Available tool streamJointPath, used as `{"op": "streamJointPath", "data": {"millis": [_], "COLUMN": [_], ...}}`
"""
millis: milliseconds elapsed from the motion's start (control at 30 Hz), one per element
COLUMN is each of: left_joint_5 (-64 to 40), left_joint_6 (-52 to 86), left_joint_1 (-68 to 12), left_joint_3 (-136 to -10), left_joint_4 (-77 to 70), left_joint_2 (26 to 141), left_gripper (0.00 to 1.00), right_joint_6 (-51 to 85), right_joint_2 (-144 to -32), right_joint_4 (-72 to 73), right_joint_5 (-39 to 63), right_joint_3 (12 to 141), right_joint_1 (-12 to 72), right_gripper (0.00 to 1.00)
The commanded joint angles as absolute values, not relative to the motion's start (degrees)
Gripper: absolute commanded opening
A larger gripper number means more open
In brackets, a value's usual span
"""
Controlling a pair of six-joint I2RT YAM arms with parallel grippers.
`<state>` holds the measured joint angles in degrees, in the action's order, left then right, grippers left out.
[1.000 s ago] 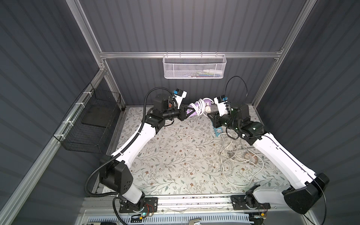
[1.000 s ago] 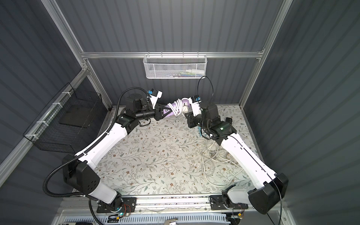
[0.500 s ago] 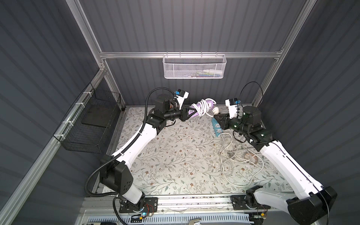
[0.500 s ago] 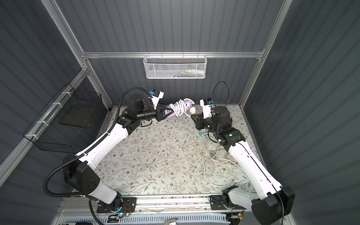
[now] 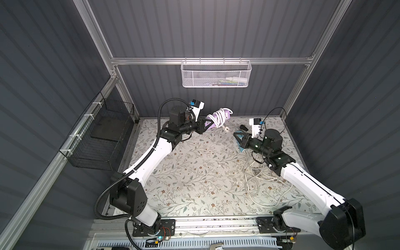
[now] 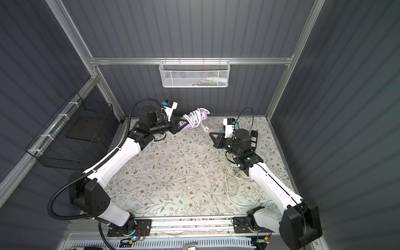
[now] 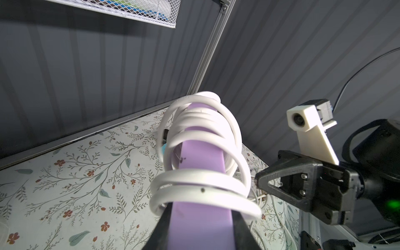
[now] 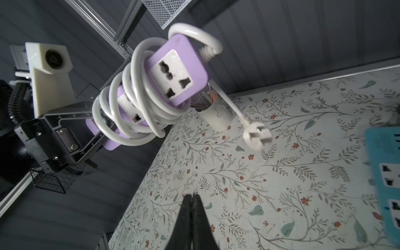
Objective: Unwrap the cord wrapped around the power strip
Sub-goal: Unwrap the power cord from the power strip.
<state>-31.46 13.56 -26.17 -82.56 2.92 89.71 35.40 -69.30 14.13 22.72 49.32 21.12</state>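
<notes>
The right end effector (image 5: 235, 135) has drawn back from the power strip (image 5: 225, 113) over the last second. It was close against the strip's far end and now sits well apart from it, still high over the tabletop (image 5: 184, 173). Its jaws are pressed together and grasp nothing, as the right wrist view shows. The plug (image 8: 257, 136) now hangs free below the strip on a short straight run of cord (image 8: 129, 91), swinging slightly by its blur. The left end effector (image 5: 206, 125) is clenched on the near end of the purple strip and holds it in the air, tilted up toward the back wall. Several white loops are still wound round the strip's middle, with one more hooked over its far end. Freeing the tail looks like only the opening step, so most of the unwrapping remains. The next pull probably calls for a fresh grasp on the plug or on the hanging run. A pile of loose cables (image 5: 255, 173) and a blue strip (image 8: 387, 173) lie under the right arm, and a returning reach could snag them.
</notes>
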Motion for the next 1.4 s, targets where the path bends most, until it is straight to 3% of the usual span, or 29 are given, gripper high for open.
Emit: {"op": "streamJointPath", "data": {"millis": [0, 133, 167, 200, 300, 400, 467, 667, 967, 1200, 1367], "left_joint_5": [-32.08, -32.21, -32.23, -32.20, -32.23, -32.80, -33.24, -35.01, -39.17, -44.11, -46.77], "left_joint_6": [14.24, 14.11, 14.10, 13.99, 13.89, 14.26, 14.68, 16.29, 18.60, 22.78, 24.63], "left_joint_1": [-26.02, -26.00, -26.01, -25.97, -25.97, -26.02, -26.02, -26.02, -25.99, -26.02, -26.02], "left_joint_3": [-82.88, -82.88, -82.96, -82.97, -83.23, -83.62, -84.05, -86.11, -88.90, -91.56, -93.09], "left_joint_4": [-3.12, -3.02, -2.92, -2.83, -2.40, -2.24, -2.12, -1.39, -1.14, -1.43, -1.41], "left_joint_2": [86.65, 86.62, 86.58, 86.57, 86.75, 87.14, 87.27, 87.80, 87.94, 90.39, 91.43], "left_gripper": [0.00, 0.00, 0.00, 0.00, 0.00, 0.00, 0.00, 0.00, 0.00, 0.00, 0.00], "right_joint_6": [40.54, 41.52, 40.89, 40.07, 37.71, 36.70, 36.57, 38.44, 43.08, 27.24, 20.78], "right_joint_2": [-73.32, -77.18, -77.44, -77.47, -76.37, -75.14, -74.67, -74.17, -83.26, -86.59, -87.35], "right_joint_4": [22.51, 25.23, 25.07, 24.68, 22.16, 20.68, 20.74, 23.24, 28.39, 16.40, 16.33], "right_joint_5": [23.01, 24.69, 25.08, 24.98, 24.44, 24.85, 26.14, 30.93, 43.34, 49.13, 49.59], "right_joint_3": [47.96, 49.48, 50.10, 50.48, 51.39, 51.06, 50.41, 48.81, 53.16, 61.05, 62.02], "right_joint_1": [20.77, 20.18, 20.13, 20.20, 19.91, 18.85, 17.44, 12.28, 9.32, 9.32, 9.23], "right_gripper": [0.00, 0.00, 0.09, 0.28, 0.69, 0.88, 0.95, 0.99, 0.99, 0.99, 0.99]}}
